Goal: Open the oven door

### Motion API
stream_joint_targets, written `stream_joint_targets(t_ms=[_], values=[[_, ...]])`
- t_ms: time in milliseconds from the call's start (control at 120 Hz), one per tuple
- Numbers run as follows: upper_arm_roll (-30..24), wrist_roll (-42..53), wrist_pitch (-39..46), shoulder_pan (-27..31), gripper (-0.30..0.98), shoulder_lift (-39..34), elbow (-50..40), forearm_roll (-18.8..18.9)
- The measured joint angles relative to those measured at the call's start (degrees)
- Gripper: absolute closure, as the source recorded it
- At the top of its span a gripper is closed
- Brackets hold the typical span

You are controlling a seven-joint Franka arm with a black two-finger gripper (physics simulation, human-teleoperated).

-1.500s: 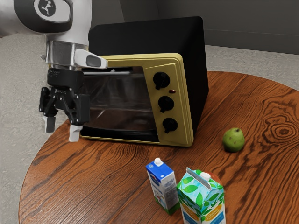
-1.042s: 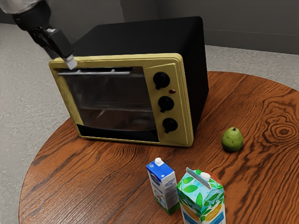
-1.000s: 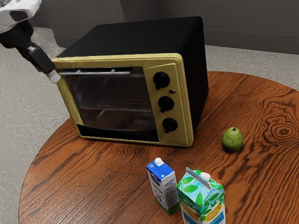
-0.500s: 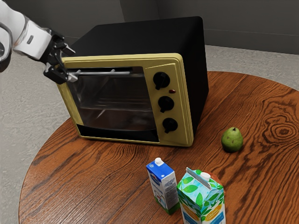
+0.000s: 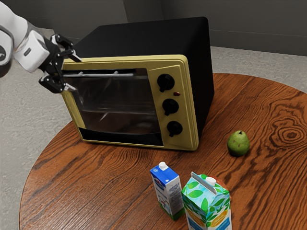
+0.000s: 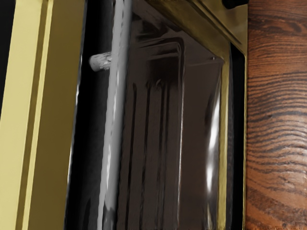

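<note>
Grey walls [image 5: 249, 24] and a speckled floor [image 5: 29, 110] lie behind the round wooden table [image 5: 91, 187] in the exterior view. On it you have the black oven [image 5: 153, 38] with its gold front frame [image 5: 124, 61], and the oven door [image 5: 120, 98] is shut, its metal handle [image 5: 98, 75] running along the top of the glass. Your arm [image 5: 21, 36] reaches in from the exterior view's upper left, and its fingers [image 5: 53, 83] are spread open at the handle's end farther from the knobs, one tip higher than the bar and one lower. You can't tell from here whether either one touches it.

The exterior view also gives you three black knobs [image 5: 170, 106], a small red light [image 5: 177, 94] beside them, and a green pear [image 5: 238, 143] well apart from the oven. Nearer the camera, a small blue-and-white carton [image 5: 168, 191] stands beside a larger green-leafed one, with something reddish partly hidden behind the larger.

The wrist view brings you in close: you see the short post [image 6: 100, 62] joining the handle to the oven front, and a rack [image 6: 160, 153] of thin bars behind the glass.
</note>
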Motion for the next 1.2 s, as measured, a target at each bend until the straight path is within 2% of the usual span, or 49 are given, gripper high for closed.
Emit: stream_joint_targets(t_ms=[383,425,500,625,683,717,742,767,842,867,883,917,975,1008,1033,1067,1158,1200], values=[[-0.13,6.76,-5.37,0.04,-0.01,4.15,1.94,0.79],[-0.22,7.27,-5.5,0.14,-0.04,4.65,2.18,0.8],[-0.55,8.08,-5.7,0.44,-0.2,5.67,2.86,0.79],[-0.68,9.24,-6.02,0.23,-0.01,6.29,3.42,0.77],[-0.54,9.74,-6.09,0.01,-0.01,4.72,1.44,0.81],[-0.43,10.01,-5.85,-0.2,0.03,0.9,-2.69,1.26],[-0.41,10.2,-5.56,-0.26,0.16,-5.06,-8.18,1.96],[-0.54,10.39,-5.28,-0.15,0.14,-11.81,-14.16,2.78],[-0.55,10.98,-7.81,0.02,0.09,-42.42,-34.16,5.71],[-0.08,11.21,-10.25,0.03,0.07,-50.3,-33.51,6.39],[-0.69,11.34,-11.78,-0.04,0.07,-52.38,-30.14,6.7],[-3.31,11.44,-14.64,-0.03,0.05,-49.23,-18.68,6.94],[-6.48,8.42,-19.92,0.1,0.04,-26.23,8.26,6.34],[-7.14,4.61,-23.2,0.09,0.03,-12.59,17.54,5.63],[-7.54,1.48,-25.52,0.0,0.03,-4.74,21.71,4.74],[-8.33,-2.82,-28.23,-0.32,0.02,1.99,25.46,3.84],[-10.66,-14.54,-33.75,-1.99,0.01,14.21,29.6,4.11],[-11.22,-19.34,-35.57,-2.89,0.01,17.45,29.95,4.43]])
